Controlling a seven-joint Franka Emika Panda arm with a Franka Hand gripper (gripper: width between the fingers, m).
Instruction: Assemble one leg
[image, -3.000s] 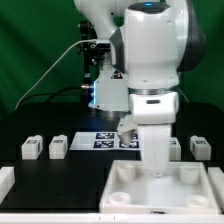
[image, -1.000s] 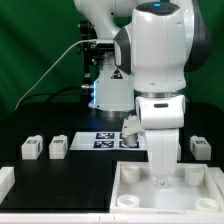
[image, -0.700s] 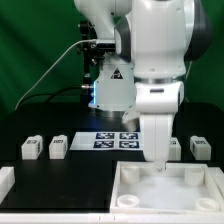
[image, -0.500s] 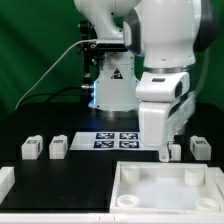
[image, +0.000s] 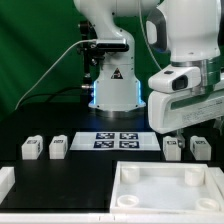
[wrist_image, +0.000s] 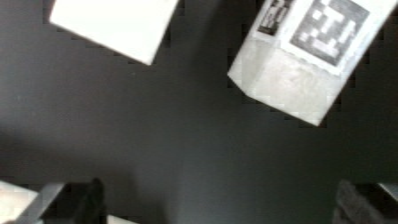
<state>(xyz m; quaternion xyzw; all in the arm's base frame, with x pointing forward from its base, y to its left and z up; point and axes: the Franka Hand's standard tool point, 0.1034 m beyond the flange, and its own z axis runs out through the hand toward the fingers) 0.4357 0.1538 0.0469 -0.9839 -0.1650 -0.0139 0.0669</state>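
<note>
Four small white legs with tags lie on the black table: two at the exterior view's left (image: 31, 148) (image: 58, 147) and two at its right (image: 172, 148) (image: 200, 147). My gripper (image: 180, 131) hangs just above the two right legs, touching neither. In the wrist view its dark fingertips (wrist_image: 71, 200) stand wide apart with only bare table between them, so the gripper (wrist_image: 217, 205) is open and empty. One tagged leg (wrist_image: 299, 55) lies ahead of the jaws there. A second white piece (wrist_image: 116, 25) lies beside it; I cannot tell what it is.
The large white tray-shaped part (image: 125, 172) with a raised rim lies at the front, below the gripper. The marker board (image: 113, 140) lies in the middle of the table, in front of the arm's base. A white block (image: 5, 180) sits at the front left edge.
The gripper has lifted out of the tray-shaped part and swung toward the exterior view's right, from over the tray to above the two right legs. The tray-shaped part has moved a little to the right.
</note>
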